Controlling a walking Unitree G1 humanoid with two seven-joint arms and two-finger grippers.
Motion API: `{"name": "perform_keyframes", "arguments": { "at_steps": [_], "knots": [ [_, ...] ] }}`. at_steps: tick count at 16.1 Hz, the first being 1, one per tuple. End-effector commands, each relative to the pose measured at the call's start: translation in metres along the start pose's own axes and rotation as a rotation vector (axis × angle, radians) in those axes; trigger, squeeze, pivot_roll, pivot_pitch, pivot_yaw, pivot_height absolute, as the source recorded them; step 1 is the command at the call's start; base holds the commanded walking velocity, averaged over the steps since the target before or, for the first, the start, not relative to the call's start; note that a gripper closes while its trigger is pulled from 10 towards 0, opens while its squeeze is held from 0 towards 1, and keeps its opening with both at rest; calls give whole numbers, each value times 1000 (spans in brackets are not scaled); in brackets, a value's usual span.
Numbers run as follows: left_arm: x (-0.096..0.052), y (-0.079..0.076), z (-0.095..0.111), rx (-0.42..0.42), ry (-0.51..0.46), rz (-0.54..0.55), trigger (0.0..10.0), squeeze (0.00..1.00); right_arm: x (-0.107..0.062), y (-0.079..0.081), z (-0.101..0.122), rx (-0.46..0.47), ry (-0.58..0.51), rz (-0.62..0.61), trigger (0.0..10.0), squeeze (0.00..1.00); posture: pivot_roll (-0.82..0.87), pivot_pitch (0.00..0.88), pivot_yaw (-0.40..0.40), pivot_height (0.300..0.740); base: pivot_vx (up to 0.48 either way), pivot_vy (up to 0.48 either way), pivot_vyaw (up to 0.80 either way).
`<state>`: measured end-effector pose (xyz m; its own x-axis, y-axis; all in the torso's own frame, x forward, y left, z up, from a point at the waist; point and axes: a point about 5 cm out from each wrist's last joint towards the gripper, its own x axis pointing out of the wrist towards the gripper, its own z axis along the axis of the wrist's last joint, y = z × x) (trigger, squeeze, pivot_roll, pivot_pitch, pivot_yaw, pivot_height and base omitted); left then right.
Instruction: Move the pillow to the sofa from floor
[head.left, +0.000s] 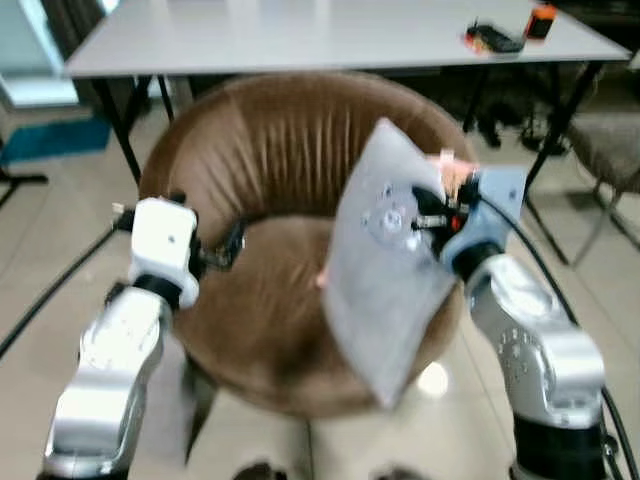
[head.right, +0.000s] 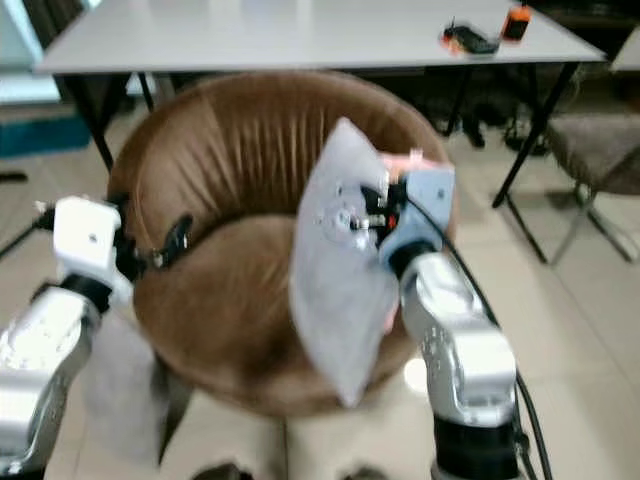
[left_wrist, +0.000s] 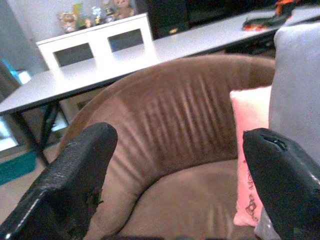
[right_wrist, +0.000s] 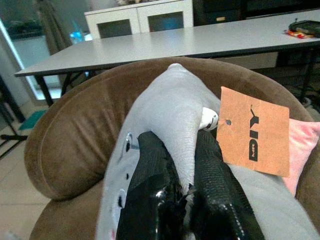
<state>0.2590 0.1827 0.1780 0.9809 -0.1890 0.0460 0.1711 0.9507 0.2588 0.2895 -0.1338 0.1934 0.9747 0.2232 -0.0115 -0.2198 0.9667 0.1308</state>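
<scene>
While the right gripper (head.left: 432, 215) pinches the grey pillow (head.left: 385, 265) by its upper right edge, the pillow hangs long-axis down over the brown round armchair (head.left: 270, 300) seat; the left gripper (head.left: 228, 245), fingers spread and empty, hovers beside it.

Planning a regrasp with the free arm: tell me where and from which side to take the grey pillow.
Take the grey pillow by its free lower-left edge, coming from the robot's left with the open left gripper. It hangs tilted over the brown chair; the right gripper already pinches its upper right edge.

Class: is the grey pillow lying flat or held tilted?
Tilted: right gripper pinches the grey pillow on edge above the brown chair.
</scene>
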Motion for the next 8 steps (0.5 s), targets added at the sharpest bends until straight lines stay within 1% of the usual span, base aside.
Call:
{"name": "perform_keyframes", "arguments": {
  "at_steps": [1, 2, 3, 4, 6, 7, 8],
  "knots": [
    [-1, 1, 2, 16, -13, 5, 10000, 0, -2, 3, 13, 13, -72, 34, 10000, 0, -28, 66, 16, 740, 0, 0, 0],
    [-1, 3, 4, 22, -30, 11, 10000, 8, -3, 8, 16, 45, -87, 78, 10000, 0, -28, 66, 16, 740, 0, 0, 0],
    [-2, 4, 6, 26, -40, 5, 10000, 12, -3, 14, 21, 117, -114, 144, 10000, 0, -28, 66, 16, 740, 0, 0, 0],
    [-3, 3, 7, 27, -42, -4, 10000, 16, -4, 15, 22, 134, -118, 153, 10000, 0, -25, 64, 14, 740, 0, 0, 0],
    [-4, 2, 6, 25, -40, -23, 10000, 24, -4, 14, 21, 126, -113, 149, 10000, 0, -25, 64, 14, 740, 0, 0, 0],
    [-6, 1, 6, 17, -38, -44, 10000, 27, -4, 13, 21, 117, -110, 156, 10000, 0, -24, 67, 17, 740, 334, 0, 0],
    [-7, -2, 6, 13, -34, -69, 10000, 31, -4, 12, 19, 110, -104, 153, 10000, 0, -23, 68, 21, 740, 360, 0, 800]
  ]
}}
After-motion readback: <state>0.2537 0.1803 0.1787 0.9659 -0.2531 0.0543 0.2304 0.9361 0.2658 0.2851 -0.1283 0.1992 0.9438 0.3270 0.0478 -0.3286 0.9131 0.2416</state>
